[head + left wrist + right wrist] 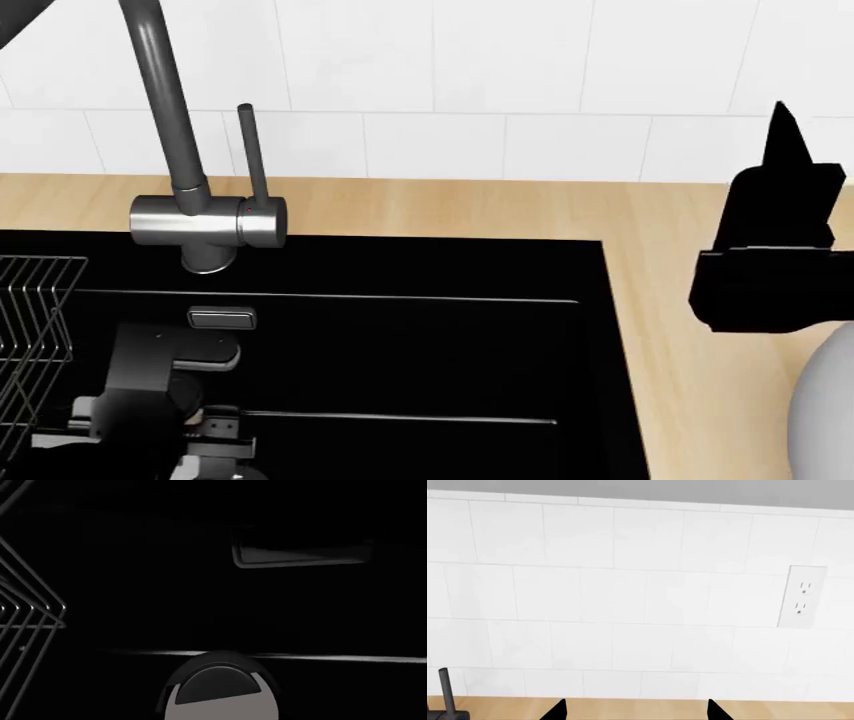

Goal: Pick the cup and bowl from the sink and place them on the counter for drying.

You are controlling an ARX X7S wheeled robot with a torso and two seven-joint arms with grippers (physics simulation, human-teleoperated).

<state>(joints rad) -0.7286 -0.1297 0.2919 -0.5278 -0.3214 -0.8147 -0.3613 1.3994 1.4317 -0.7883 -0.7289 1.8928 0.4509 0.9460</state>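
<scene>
Cup (223,695) right at left tool (200,440), down in sink (400,350); grip state unclear. Right tool (635,711) spread open, empty, over tabletop (441,208), beside bowl (830,415).

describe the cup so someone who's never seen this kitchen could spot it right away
Start at the black sink set into the wooden counter. The cup stands down inside it, at the end nearest the wire rack, close in front of the left arm's camera. It is a pale cup with an open top, the only light thing against the dark basin walls.
</scene>
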